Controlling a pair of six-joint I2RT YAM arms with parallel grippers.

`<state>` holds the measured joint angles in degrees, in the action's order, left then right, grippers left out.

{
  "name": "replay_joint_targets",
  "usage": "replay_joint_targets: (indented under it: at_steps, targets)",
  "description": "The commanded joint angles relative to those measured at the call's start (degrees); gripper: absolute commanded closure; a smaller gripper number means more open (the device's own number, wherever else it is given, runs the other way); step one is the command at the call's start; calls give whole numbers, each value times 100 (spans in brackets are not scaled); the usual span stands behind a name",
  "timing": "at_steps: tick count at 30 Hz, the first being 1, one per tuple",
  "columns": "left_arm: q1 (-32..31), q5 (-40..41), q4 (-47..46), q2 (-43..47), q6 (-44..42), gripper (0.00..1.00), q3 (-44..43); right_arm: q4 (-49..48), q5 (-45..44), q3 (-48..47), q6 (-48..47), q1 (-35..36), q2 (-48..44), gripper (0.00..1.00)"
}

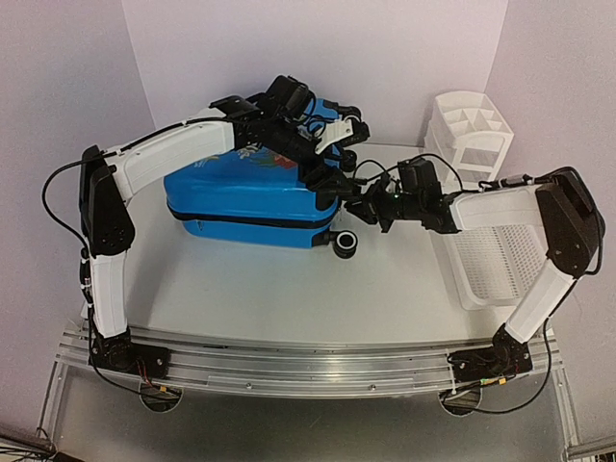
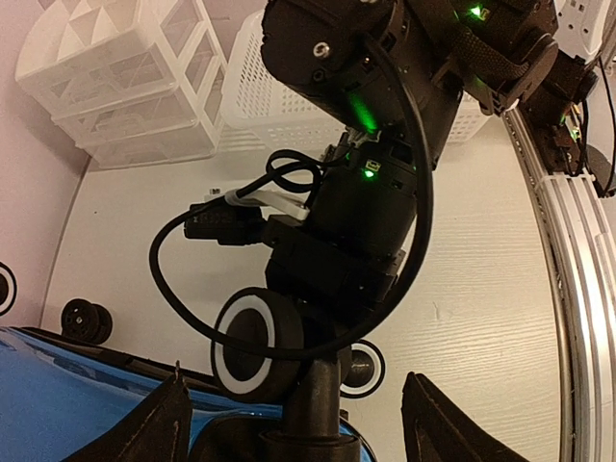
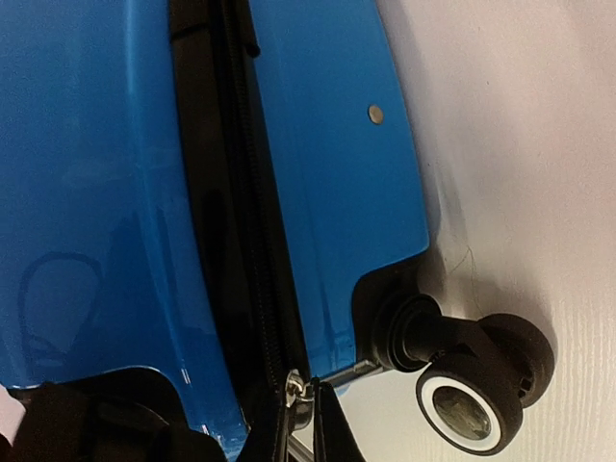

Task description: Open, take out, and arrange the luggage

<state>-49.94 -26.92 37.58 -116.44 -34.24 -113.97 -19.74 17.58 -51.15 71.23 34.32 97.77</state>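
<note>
Barely started tbh: bright blue hard-shell suitcase point(image 1: 245, 197) lies on the white table point(image 1: 289, 289), still zipped. Right gripper point(image 3: 306, 428) pinches the metal zip pull point(image 3: 296, 388) by its wheel corner; left gripper point(image 2: 303, 423) hangs spread above. Unzipping, unpacking all remain.

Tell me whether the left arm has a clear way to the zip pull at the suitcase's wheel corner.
Probably not: the right gripper is shut on the zip pull, and its wrist fills the space before the open left gripper.
</note>
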Motion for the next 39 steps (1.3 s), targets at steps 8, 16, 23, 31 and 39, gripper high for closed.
replay_joint_targets:
  at_steps: [8,16,23,31,39]
  targets:
    - [-20,157,140,-212,-174,24,-128,-346,-9,-580,-85,-154,215,96]
    - [-51,254,250,-465,-199,20,-345,-346,-14,-596,-127,-154,121,99]
    - [-140,698,-7,-717,-531,20,-336,-346,-27,-434,-112,-154,-35,99]
    - [-131,1028,53,-948,-916,30,-401,-345,62,-590,-256,-153,-48,100]
    - [-125,797,528,-1030,-972,72,-607,-345,58,-576,-306,-150,-58,100]
